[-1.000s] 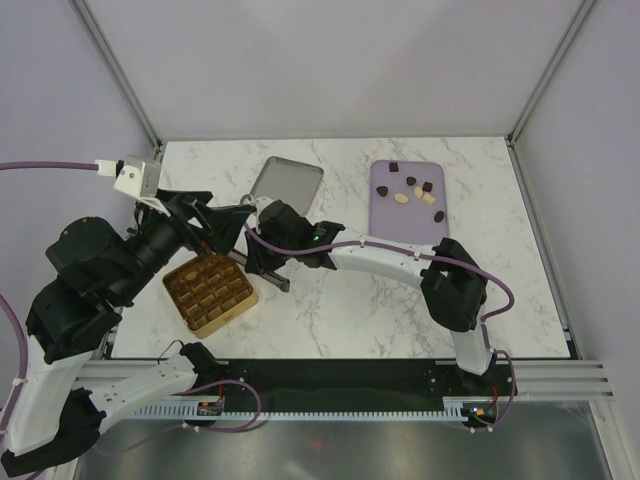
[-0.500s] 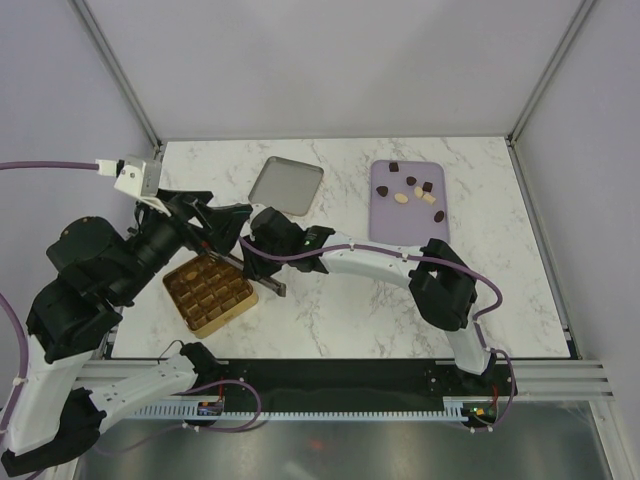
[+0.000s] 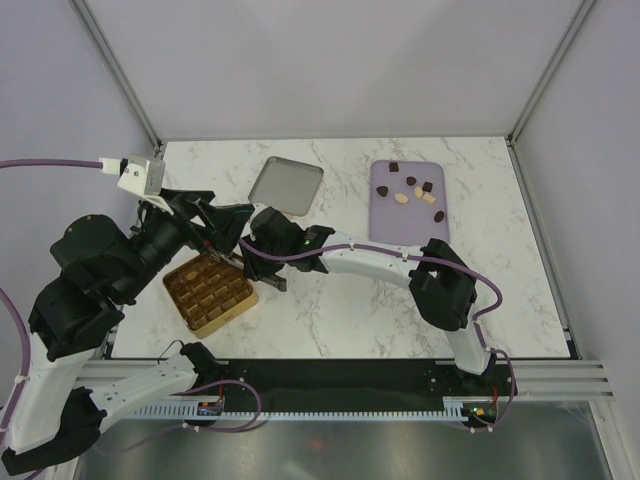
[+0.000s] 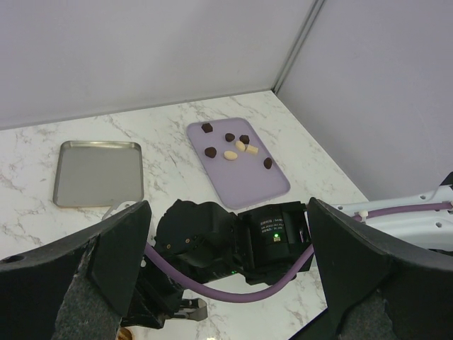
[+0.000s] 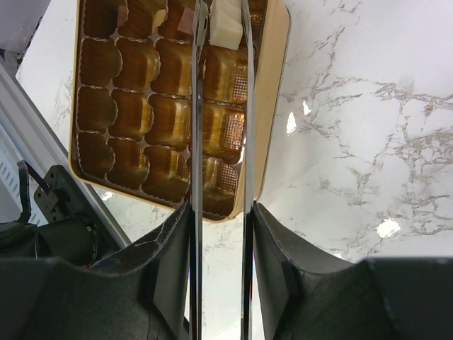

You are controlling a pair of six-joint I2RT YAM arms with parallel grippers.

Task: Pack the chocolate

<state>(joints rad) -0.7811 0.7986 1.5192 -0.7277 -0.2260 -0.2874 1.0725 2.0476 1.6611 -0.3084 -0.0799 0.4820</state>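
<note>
Several chocolate pieces, mostly dark brown and a few cream-white, lie on the lilac tray; they also show in the left wrist view. My right gripper reaches over the right edge of the gold box. In the right wrist view its thin metal blades stand close together with a cream-white chocolate piece between their tips, over a compartment of the box. A brown piece sits just left of it. My left gripper is wide open and empty, above the right arm's wrist.
A flat metal tray lies at the back, left of the lilac tray, and shows in the left wrist view. The right arm stretches across the table's middle. Grey walls enclose the table on three sides.
My right gripper was already over the gold box's edge a second ago and has moved only slightly since. The left arm shifted slightly.
</note>
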